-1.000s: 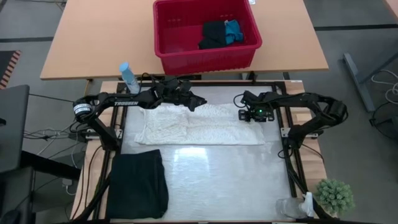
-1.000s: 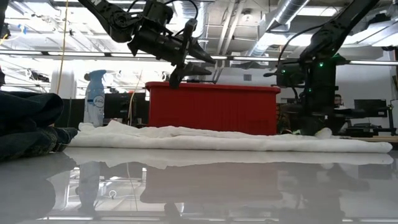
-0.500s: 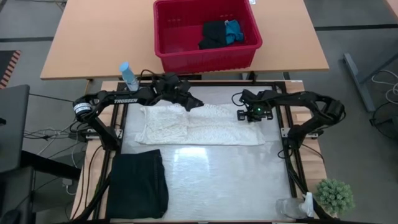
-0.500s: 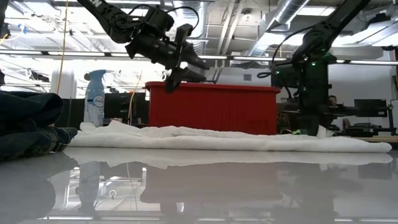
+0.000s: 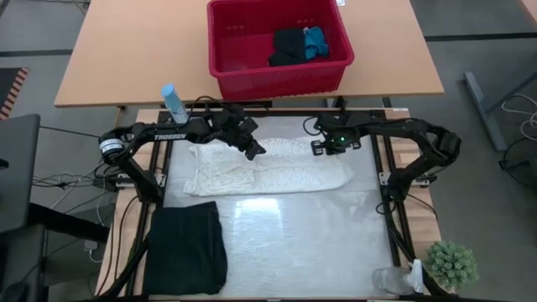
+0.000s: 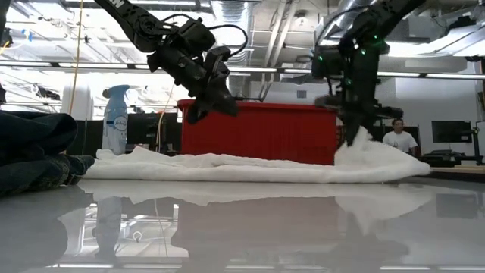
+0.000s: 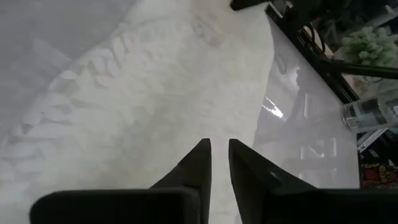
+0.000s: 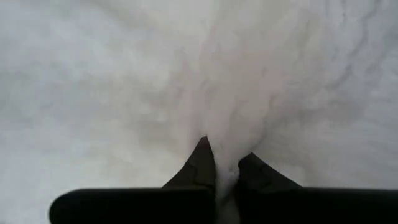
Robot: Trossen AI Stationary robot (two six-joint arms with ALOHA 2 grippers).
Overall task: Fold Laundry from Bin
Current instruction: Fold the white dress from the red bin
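1. A folded black garment [image 5: 186,247] lies at the near left corner of the counter [image 5: 285,235], well apart from both arms
2. A spray bottle [image 5: 174,102] stands just beyond the far left corner of the counter; in the low view it shows behind the cloth's left end
3. The left claw [image 5: 251,150] hangs over the far edge of the white crinkled garment [image 5: 268,168], above it and not touching it in the low view; its wrist view shows the two fingers drawn almost together with a thin gap and nothing between them
4. The white crinkled garment is spread across the far half of the counter, its left part doubled over and its right end bunched and lifted into a peak
5. The right claw [image 5: 319,148] is at that right end, clamped on a pinch of the white cloth; its wrist view shows the fabric rising in a ridge from between the fingertips
6. The red bin [image 5: 277,46] sits on the wooden table [image 5: 126,50] beyond the counter, holding a black item [image 5: 288,46] and a small bright blue one [image 5: 315,39]
7. A small green plant [image 5: 451,262] and a clear spray bottle stand at the near right corner
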